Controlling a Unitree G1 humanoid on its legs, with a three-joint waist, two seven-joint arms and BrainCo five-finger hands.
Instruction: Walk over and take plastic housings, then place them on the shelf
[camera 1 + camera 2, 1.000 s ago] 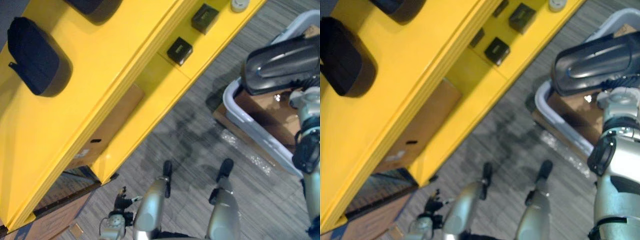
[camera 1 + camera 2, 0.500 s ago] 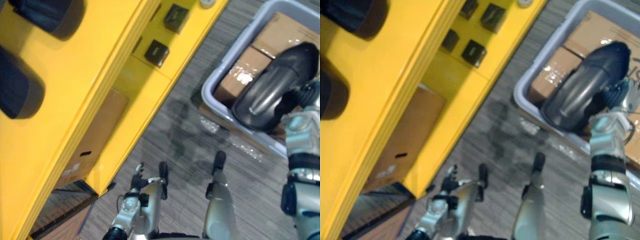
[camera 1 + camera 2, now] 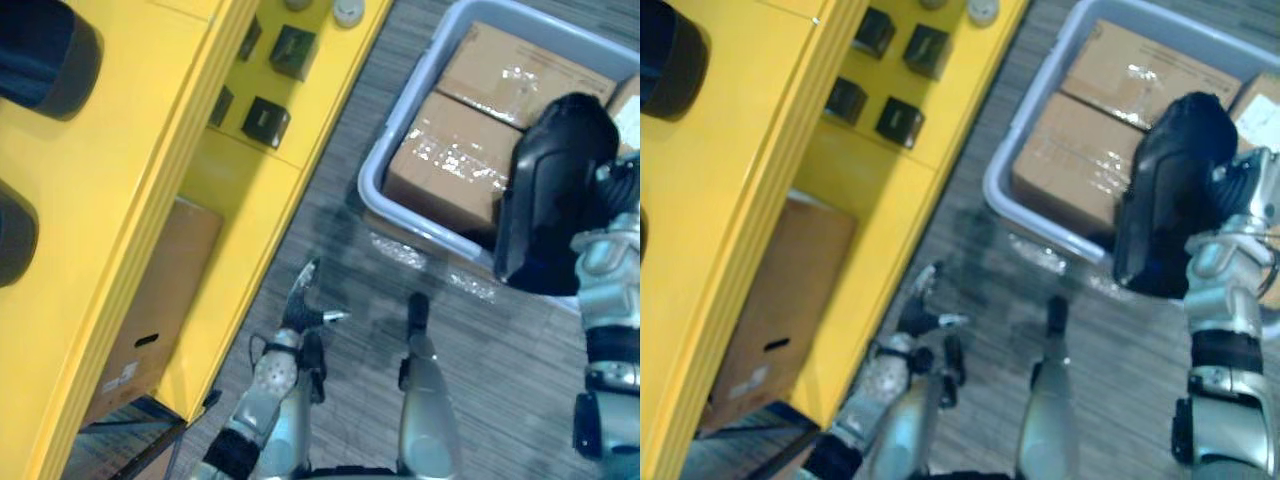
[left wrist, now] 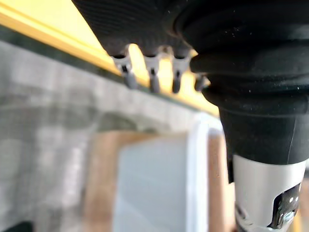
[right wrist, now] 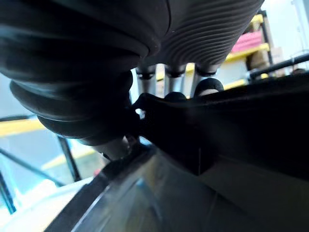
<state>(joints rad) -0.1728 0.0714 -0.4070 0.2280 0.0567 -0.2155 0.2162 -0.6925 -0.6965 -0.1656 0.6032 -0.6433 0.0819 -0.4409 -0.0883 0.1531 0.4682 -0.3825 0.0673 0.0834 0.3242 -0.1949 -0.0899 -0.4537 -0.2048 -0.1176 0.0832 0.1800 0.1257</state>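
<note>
A black plastic housing [image 3: 555, 190] hangs upright at the right, over the near edge of a grey bin. My right hand [image 3: 1238, 192] is behind it, and in the right wrist view its fingers [image 5: 166, 79] curl over the housing's dark edge [image 5: 217, 125]. My left hand [image 3: 300, 300] is low in the middle, above the floor, with straight fingers [image 4: 152, 72] and nothing in it. The yellow shelf [image 3: 150, 200] runs along the left. Two more black housings [image 3: 45, 50] [image 3: 12, 235] lie on its top surface.
The grey bin [image 3: 385, 150] holds taped cardboard boxes [image 3: 450, 165]. Small black boxes [image 3: 265, 118] [image 3: 293, 48] sit on a lower yellow shelf level. A cardboard box [image 3: 150, 300] stands under the shelf. Grey carpet lies between shelf and bin.
The camera has swung, so the shelf slid left and more of the bin came into view. The housing turned from lying across to upright in my right hand. My left hand rose.
</note>
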